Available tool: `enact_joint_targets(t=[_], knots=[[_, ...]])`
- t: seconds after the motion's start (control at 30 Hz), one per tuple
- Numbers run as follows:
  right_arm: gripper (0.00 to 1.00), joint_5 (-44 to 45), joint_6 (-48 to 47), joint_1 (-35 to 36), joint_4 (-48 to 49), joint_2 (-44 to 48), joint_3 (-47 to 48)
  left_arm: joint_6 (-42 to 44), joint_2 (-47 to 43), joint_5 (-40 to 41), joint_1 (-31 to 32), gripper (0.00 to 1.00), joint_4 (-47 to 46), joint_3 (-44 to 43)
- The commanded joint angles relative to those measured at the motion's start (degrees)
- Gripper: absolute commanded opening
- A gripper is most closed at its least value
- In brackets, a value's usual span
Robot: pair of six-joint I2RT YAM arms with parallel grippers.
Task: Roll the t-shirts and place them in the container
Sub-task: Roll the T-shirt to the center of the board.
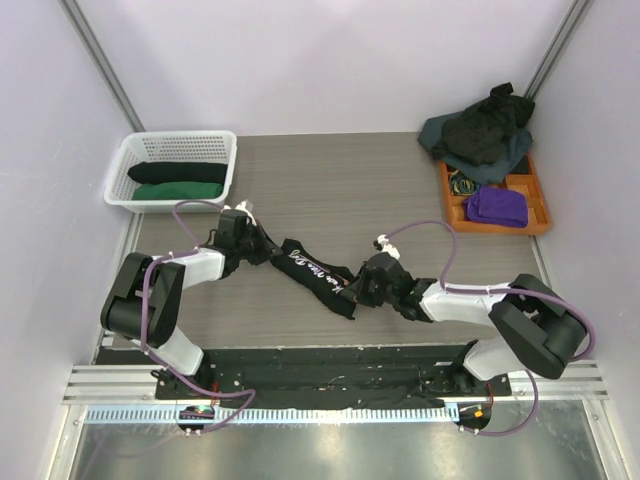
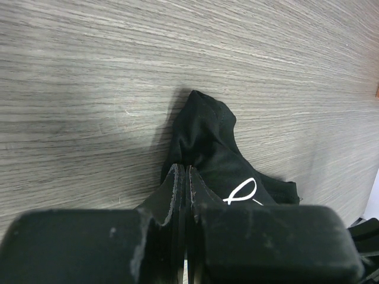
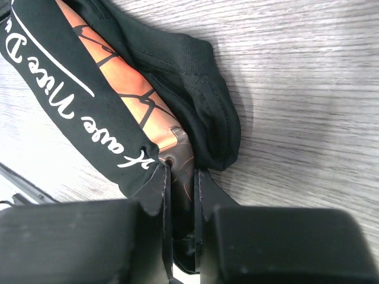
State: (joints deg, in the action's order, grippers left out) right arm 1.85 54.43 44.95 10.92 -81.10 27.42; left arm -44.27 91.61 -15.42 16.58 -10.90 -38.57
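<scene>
A black t-shirt with white script lettering [image 1: 315,270] lies bunched into a long band across the middle of the table. My left gripper [image 1: 268,252] is shut on its left end. In the left wrist view the jaws [image 2: 183,168] are pressed together on black cloth [image 2: 207,136]. My right gripper [image 1: 352,292] is shut on the band's right end. The right wrist view shows cloth with an orange print [image 3: 136,89] pinched between the fingers [image 3: 180,171], with the lettered black fabric [image 3: 89,112] to its left. More t-shirts [image 1: 480,135] lie piled at the back right.
A white basket [image 1: 135,170] at the back left holds a rolled black shirt [image 1: 180,172] and a rolled green one [image 1: 190,190]. An orange tray [image 1: 540,215] at the right holds a purple cloth [image 1: 497,205]. White walls close in both sides.
</scene>
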Motion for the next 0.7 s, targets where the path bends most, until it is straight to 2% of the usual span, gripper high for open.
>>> enact_joint_targets(t=[0.0,0.13,0.37,0.5,0.67], knots=[[0.01,8.43,-3.53,1.19,-6.86,3.92,0.44,0.94,-0.29,-1.63,0.30,0.00,-0.27,-0.72],[0.01,12.21,-8.54,2.86,-12.31,8.41,5.52,1.47,-2.22,-1.19,0.30,0.00,2.01,-1.42],[0.01,11.77,-14.97,3.04,-16.89,11.23,12.91,3.75,-8.46,2.06,0.21,0.00,9.66,-5.02],[0.01,11.69,-17.08,2.95,-18.65,10.35,16.87,5.86,-11.45,5.48,0.12,0.00,15.19,-9.06],[0.01,9.49,-19.88,2.86,-18.57,3.24,26.70,7.88,-12.34,8.30,-3.03,0.00,21.08,-16.79]])
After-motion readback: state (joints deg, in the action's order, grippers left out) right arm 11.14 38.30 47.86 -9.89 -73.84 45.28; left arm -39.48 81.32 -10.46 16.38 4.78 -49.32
